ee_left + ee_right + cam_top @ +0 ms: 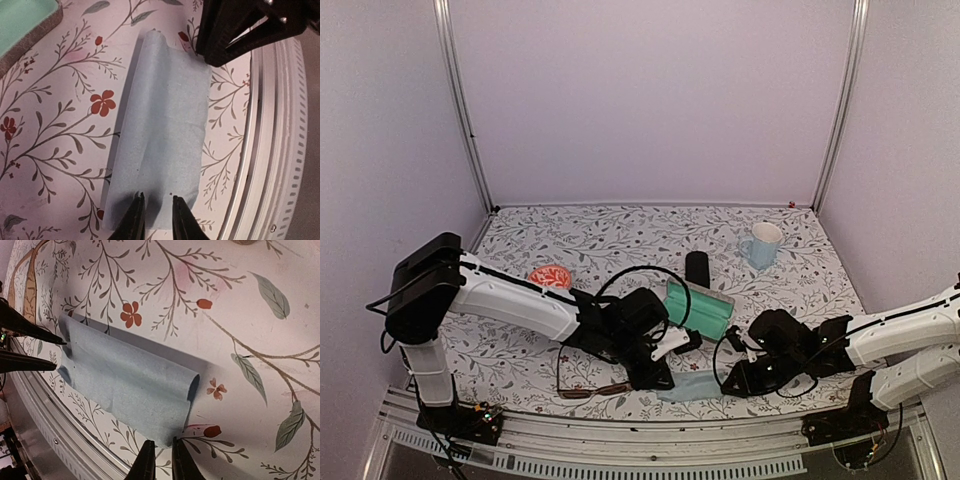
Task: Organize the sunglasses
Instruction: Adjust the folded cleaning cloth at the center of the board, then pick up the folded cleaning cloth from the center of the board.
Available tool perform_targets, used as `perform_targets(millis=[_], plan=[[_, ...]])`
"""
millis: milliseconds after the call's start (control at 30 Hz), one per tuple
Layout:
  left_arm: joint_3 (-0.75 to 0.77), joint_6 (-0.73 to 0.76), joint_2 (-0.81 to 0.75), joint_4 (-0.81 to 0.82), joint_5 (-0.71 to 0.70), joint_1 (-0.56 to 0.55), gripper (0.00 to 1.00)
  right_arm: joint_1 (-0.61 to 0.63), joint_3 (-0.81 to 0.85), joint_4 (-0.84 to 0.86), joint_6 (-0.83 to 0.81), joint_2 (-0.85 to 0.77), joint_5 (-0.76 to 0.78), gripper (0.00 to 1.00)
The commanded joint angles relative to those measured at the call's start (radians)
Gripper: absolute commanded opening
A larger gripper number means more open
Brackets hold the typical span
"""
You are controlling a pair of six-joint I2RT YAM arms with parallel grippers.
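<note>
The dark brown sunglasses (588,388) lie near the table's front edge, left of my left gripper (663,381). A round red-and-white dish lies further back on the left. A folded light blue cloth (692,388) lies between my two grippers. In the left wrist view my left gripper (159,210) stands slightly open with its tips on one end of the cloth (165,125). My right gripper (163,452) is slightly open on a corner at the other end of the cloth (125,380). The sunglasses show partly in the right wrist view.
An open grey rectangular case (700,308) with a green lining lies behind the cloth. A black oval case (697,268) stands behind that. A pale blue mug (761,245) is at the back right. The table's metal front rail (270,150) runs close by the cloth.
</note>
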Motion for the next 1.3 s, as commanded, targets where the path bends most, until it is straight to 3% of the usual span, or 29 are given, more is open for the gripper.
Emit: perform_targets(millis=[0, 167, 367, 767, 1267], plan=[[-0.013, 0.006, -0.047, -0.022, -0.013, 0.009, 0.21, 0.008, 0.005, -0.034, -0.002, -0.002, 0.029, 0.17], [-0.015, 0.01, -0.06, -0.032, -0.033, 0.01, 0.21, 0.007, 0.034, -0.078, -0.013, -0.016, 0.065, 0.3], [-0.024, -0.001, -0.077, -0.018, -0.023, 0.044, 0.21, -0.004, 0.079, -0.092, -0.042, -0.008, 0.126, 0.35], [-0.001, -0.01, -0.005, -0.011, 0.073, 0.115, 0.22, -0.111, 0.095, 0.012, -0.151, 0.087, 0.052, 0.36], [-0.011, -0.019, 0.029, 0.009, 0.138, 0.114, 0.22, -0.132, 0.079, 0.075, -0.175, 0.148, 0.022, 0.29]])
